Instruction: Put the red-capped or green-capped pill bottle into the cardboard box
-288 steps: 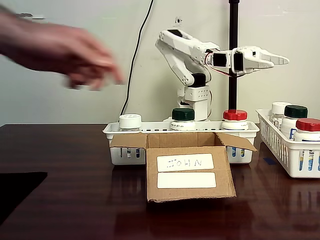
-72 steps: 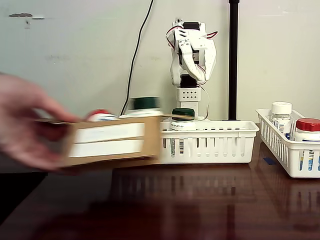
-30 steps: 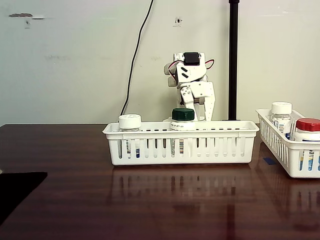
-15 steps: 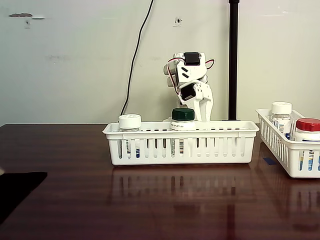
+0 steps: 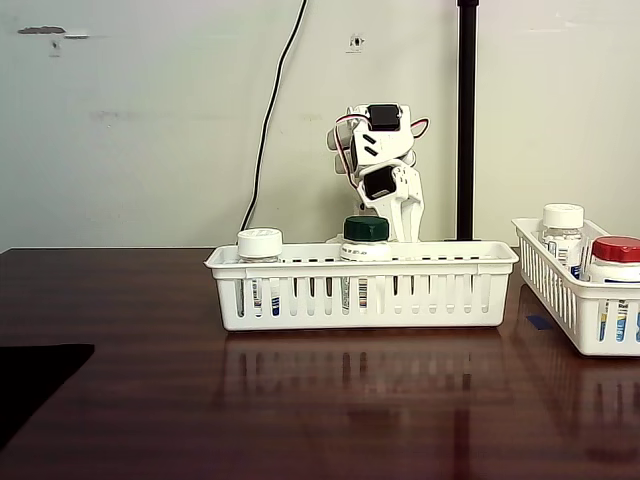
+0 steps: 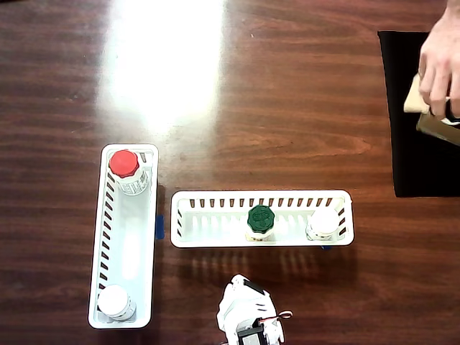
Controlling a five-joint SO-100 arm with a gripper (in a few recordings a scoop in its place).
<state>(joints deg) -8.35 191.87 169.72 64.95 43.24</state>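
Box gone from table since earlier | gripper (image 5: 410, 222) folded behind basket (image 5: 300, 262) | jaw state perhaps hidden, unclear

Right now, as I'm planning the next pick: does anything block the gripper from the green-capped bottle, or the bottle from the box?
Nothing visible blocks the gripper, which hangs just behind the green-capped bottle. Only the basket wall rings the bottle. The box is at the overhead view's right edge, in a person's hand.

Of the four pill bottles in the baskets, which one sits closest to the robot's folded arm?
The green-capped bottle, mid-way along the horizontal basket in the overhead view, directly ahead of the arm; the others have white or red caps.
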